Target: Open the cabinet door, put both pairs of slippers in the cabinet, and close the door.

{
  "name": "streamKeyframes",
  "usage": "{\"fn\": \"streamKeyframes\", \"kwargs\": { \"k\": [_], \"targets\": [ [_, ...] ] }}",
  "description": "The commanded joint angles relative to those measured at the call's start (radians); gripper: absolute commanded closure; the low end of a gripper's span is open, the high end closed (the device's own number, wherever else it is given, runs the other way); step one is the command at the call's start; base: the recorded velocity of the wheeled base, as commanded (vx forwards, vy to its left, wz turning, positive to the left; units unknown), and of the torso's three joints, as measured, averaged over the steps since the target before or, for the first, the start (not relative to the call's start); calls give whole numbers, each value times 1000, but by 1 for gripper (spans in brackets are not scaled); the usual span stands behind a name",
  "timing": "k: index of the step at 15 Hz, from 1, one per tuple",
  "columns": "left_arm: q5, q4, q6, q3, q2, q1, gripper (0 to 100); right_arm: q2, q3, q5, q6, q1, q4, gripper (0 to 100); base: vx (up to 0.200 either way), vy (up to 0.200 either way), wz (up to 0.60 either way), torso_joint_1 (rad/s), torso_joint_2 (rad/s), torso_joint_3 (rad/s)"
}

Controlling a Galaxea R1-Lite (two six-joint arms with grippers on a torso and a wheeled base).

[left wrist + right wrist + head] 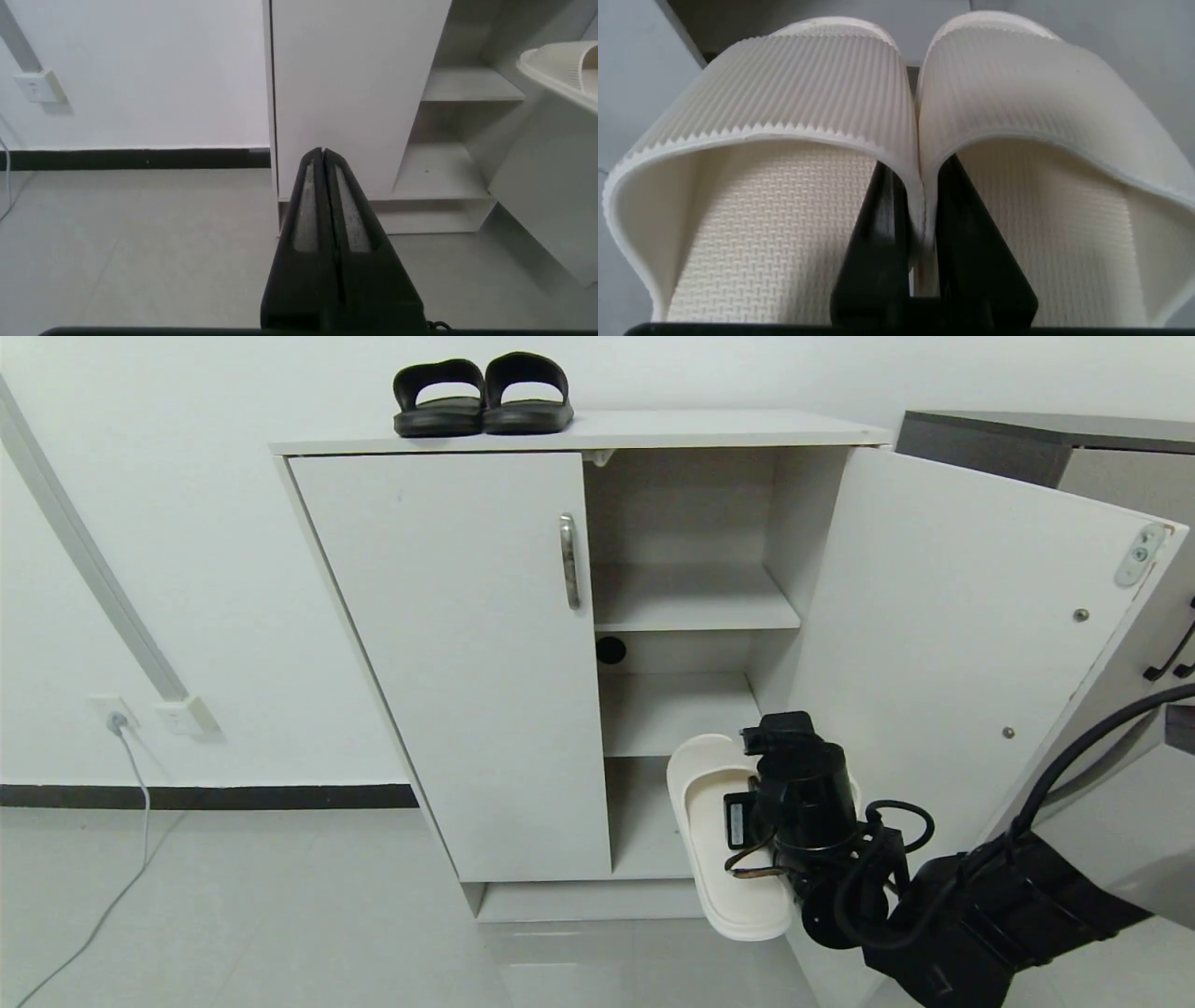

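The left end effector (322,163) hangs low before the cabinet (448,663), its fingers pressed together on nothing. The right end effector (920,201) is clamped on the touching inner sides of the white slippers (709,821), at the bottom shelf's (639,821) front edge. That thin pinch looks risky: knocking the edge could drop one. Beyond, the black slippers (483,397) sit on the cabinet top's front edge.

A: Those cream slippers (785,215) look foam-like and matt; straps ribbed, footbeds finely pebbled.
B: Up at eleven o'clock the black slippers (483,396) look matt and rubbery; cabinet (448,663) smooth white laminate; handle (569,562) brushed metal; floor (233,915) at seven o'clock, glossy tile.
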Motion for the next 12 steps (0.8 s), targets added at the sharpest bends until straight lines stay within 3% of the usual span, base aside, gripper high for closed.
{"fn": "streamKeyframes", "kwargs": {
  "k": [1,12],
  "targets": [
    [0,-1,0,0,2,1,100,-2,6,-1,-1,-11,0,100,0,0,0,0,0,0],
    [0,-1,-2,-1,2,1,100,-3,26,-1,-2,-20,0,100,0,0,0,0,0,0]
  ]
}}
